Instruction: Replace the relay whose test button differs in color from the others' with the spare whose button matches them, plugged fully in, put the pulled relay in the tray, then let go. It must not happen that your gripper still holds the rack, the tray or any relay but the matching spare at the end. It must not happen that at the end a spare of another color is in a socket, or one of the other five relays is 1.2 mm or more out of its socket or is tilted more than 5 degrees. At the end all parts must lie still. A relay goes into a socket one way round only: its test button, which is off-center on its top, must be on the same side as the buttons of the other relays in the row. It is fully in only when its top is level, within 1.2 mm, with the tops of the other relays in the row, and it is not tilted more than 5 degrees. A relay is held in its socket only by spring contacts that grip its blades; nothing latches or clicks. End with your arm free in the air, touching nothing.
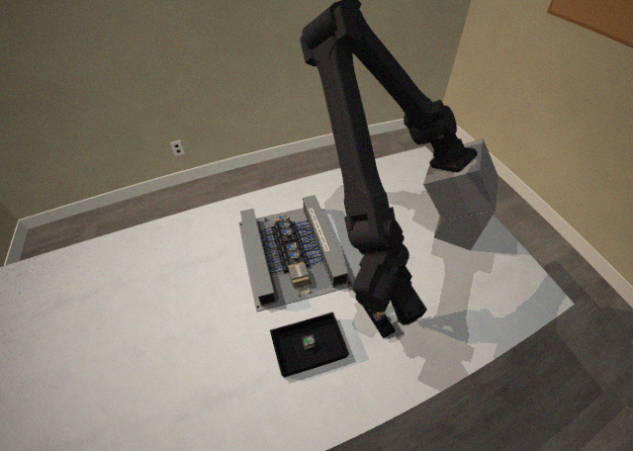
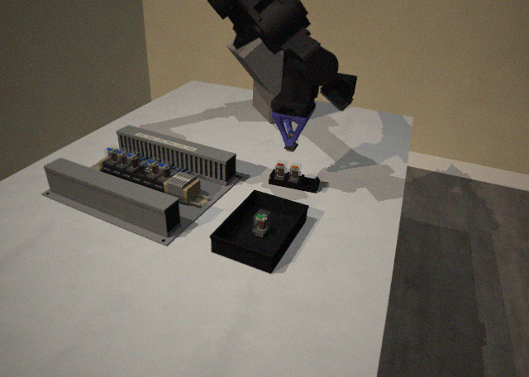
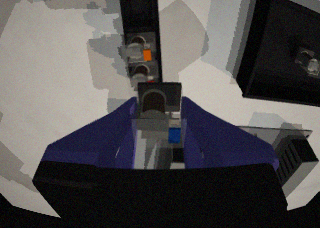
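Note:
My gripper (image 2: 292, 144) (image 3: 159, 105) is shut on the spare relay with a blue button (image 3: 175, 136) and holds it a little above the black spare holder (image 2: 308, 183) (image 1: 387, 329) (image 3: 140, 4). A red-button relay (image 2: 279, 169) and an orange-button relay (image 2: 294, 170) (image 3: 143, 55) stand in that holder. The green-button relay (image 1: 308, 341) (image 2: 260, 221) (image 3: 308, 60) lies in the black tray (image 1: 280, 356) (image 2: 239, 253) (image 3: 262, 48). On the grey panel (image 1: 286, 303) (image 2: 200, 202), the row of blue-button relays (image 1: 287, 233) (image 2: 123, 158) has a gap in the middle.
Two long grey wire ducts (image 1: 255, 257) (image 2: 111, 195) (image 2: 179, 153) flank the relay row. A beige terminal block (image 1: 299, 276) (image 2: 183, 187) sits at the row's near end. The arm's grey pedestal (image 1: 462, 201) (image 2: 262, 76) stands at the far side of the table.

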